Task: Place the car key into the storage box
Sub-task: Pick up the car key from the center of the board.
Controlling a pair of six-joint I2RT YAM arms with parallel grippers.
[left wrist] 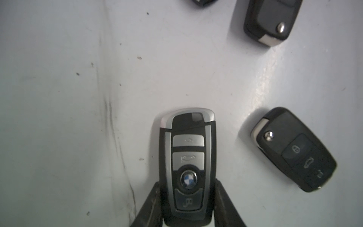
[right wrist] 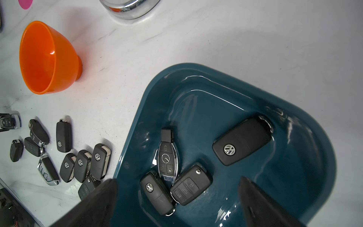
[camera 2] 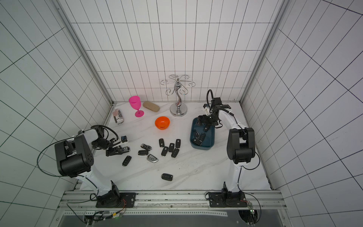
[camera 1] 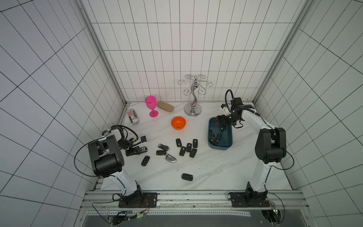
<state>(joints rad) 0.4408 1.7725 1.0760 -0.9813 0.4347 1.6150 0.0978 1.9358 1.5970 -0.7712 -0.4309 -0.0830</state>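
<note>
A silver-and-black car key [left wrist: 188,167] with a blue-white badge lies flat on the white table at the left. My left gripper [left wrist: 187,183] is shut on it, a finger pressed against each long side; both top views show this too [camera 1: 143,149] [camera 2: 125,149]. The dark teal storage box [camera 1: 220,147] [right wrist: 137,125] stands at the right and holds several black car keys [right wrist: 189,185]. My right gripper [right wrist: 177,179] hangs open over the box's far end [camera 1: 221,127], with nothing between its fingers.
Several loose black keys [camera 1: 187,147] lie mid-table, and a lone one [camera 1: 187,176] nearer the front. An orange bowl [camera 1: 178,122], a pink goblet [camera 1: 151,106], a tan case [camera 1: 165,106], a patterned can [camera 1: 133,116] and a chrome rack [camera 1: 193,98] stand toward the back.
</note>
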